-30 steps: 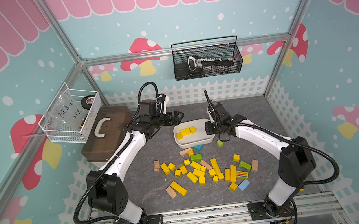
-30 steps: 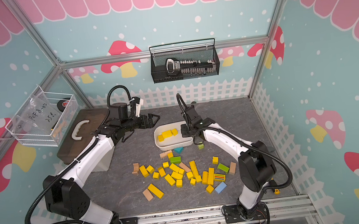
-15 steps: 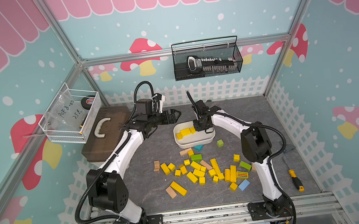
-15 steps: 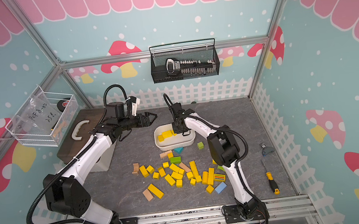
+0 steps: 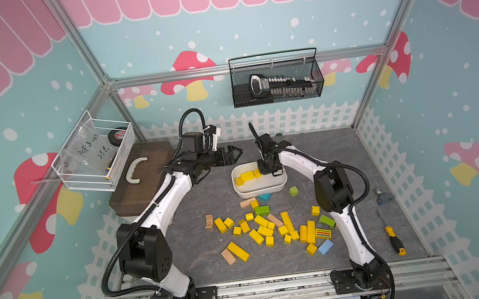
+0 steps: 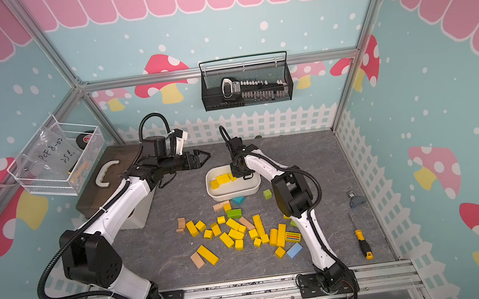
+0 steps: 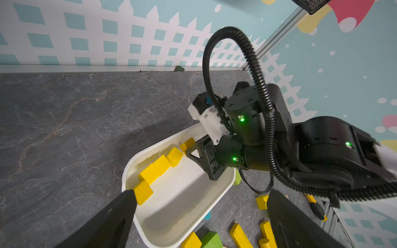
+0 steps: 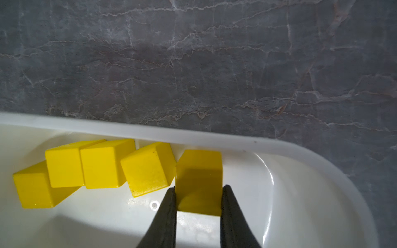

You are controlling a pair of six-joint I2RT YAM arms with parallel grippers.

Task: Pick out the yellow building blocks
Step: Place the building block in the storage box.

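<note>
Where the right claw (image 8: pixel 198 189) is: down inside the white tub (image 8: pixel 150 131), right up by the wall on the fence side
Right claw grip: pinching one yellow cube (image 8: pixel 199 169) by two opposite sides, both tips flat against it; honestly can't tell if the cube sits on the tub bottom or hangs just off it
Also in the tub: four more yellow blocks (image 8: pixel 101 163) in a loose row along that same wall, the nearest one tilted and just beside the held cube
Left claw (image 5: pixel 234 155): fingers spread wide, nothing in them, hovering over the table (image 5: pixel 356 158) just off the tub's back left corner
Out on the table: loose yellow blocks (image 5: pixel 263 230), a scattered bunch of cubes, bricks and longer bars in front of the tub between the two arms, plus a striped block (image 5: pixel 323 233) with its coloured stripes facing up
Mixed in with those: green blocks (image 5: pixel 262 210), a blue block (image 5: pixel 325 246), a teal wedge (image 5: pixel 264 197) just in front of the tub, a few tan blocks (image 5: pixel 228 255)
Off to the sides: yellow-handled screwdriver (image 5: pixel 392 235) lying right of the right arm, brown case (image 5: pixel 140 180) with a pale handle over on the left by the left arm
</note>
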